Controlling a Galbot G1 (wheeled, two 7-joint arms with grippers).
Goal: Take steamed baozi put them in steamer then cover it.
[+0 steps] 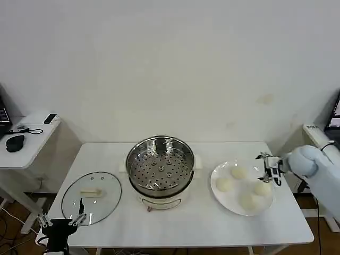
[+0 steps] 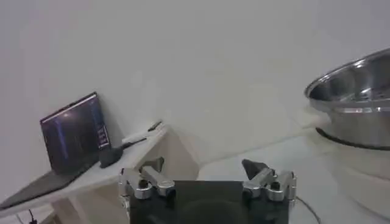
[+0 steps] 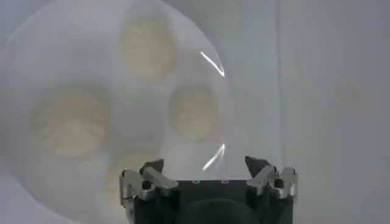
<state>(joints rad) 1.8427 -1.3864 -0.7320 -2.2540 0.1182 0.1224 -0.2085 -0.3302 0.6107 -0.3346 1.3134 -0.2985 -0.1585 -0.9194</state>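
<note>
While the left hand [image 1: 60,219] waits at the near left corner of the white surface [image 1: 196,223], fingers spread and empty, just at the near rim of the cover [image 1: 91,197], the right hand [image 1: 269,170] hangs over the right edge of the white plate [image 1: 218,172], fingers apart and holding nothing.

Steamer [image 1: 160,171]: centre of the surface, uncovered, perforated tray bare.

Cover: flat on the surface left of the steamer, apart from it, cream handle up.

Steamed baozi [image 1: 239,172]: four on the plate, right of the steamer; the right wrist view shows them as blurred pale rounds [image 3: 192,112], so whether any touch cannot be told.

Open room: bare surface along the near edge, and a strip between plate and steamer. Plate sits near the right edge. A side desk [image 1: 29,141] stands off to the left.
</note>
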